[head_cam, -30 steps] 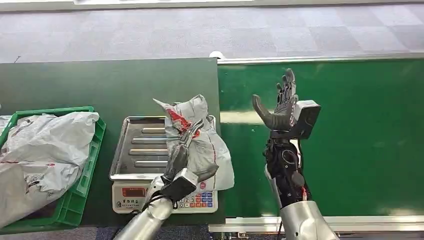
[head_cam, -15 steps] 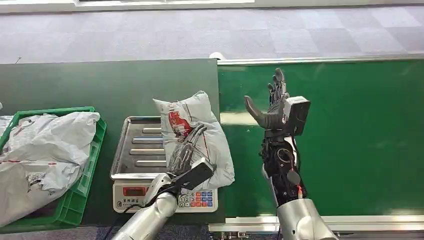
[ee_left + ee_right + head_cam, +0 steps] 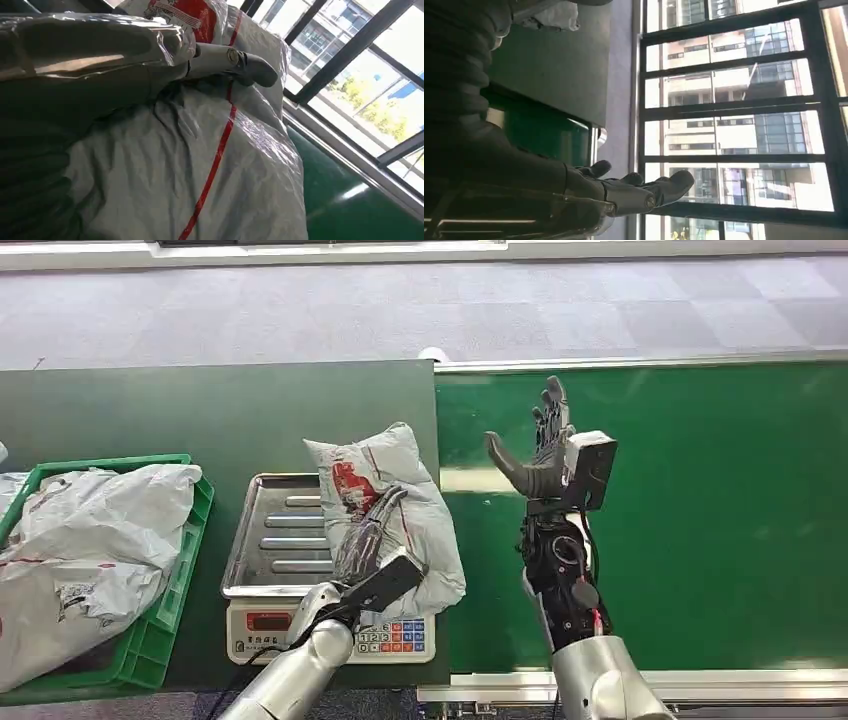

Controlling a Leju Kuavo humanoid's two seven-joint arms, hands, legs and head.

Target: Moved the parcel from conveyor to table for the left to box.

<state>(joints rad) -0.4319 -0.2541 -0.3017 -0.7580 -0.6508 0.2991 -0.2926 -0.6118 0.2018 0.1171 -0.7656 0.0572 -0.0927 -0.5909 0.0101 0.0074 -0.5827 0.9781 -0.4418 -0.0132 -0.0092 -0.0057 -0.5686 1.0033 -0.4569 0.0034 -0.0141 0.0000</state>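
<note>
Dark green desk (image 3: 200, 410) on the left, butted against a brighter green conveyor belt (image 3: 720, 510) on the right, grey carpet tile floor beyond both. Nearest edge: silver electronic scale with a ribbed steel tray (image 3: 275, 540), keypad facing the robot. The task's thing, a crumpled grey plastic mailer parcel with red print (image 3: 400, 510), lies on the right part of that tray and overhangs it toward the belt, so it's off the conveyor and sitting on the scale on the desk, presumably for weighing before boxing. Left hand (image 3: 365, 545) lies flat on top of the parcel, fingers (image 3: 240, 62) stretched out along the bag and pressing on it rather than wrapped round it; reads as steadying or getting ready to grip, not a lift. Left of the scale, green plastic crate (image 3: 170, 615) already heaped with similar grey mailers; likely the destination. Right hand (image 3: 545, 455) is raised over the belt near the desk edge, fingers spread and pointing up, holding nothing, parked out of the left arm's way.
</note>
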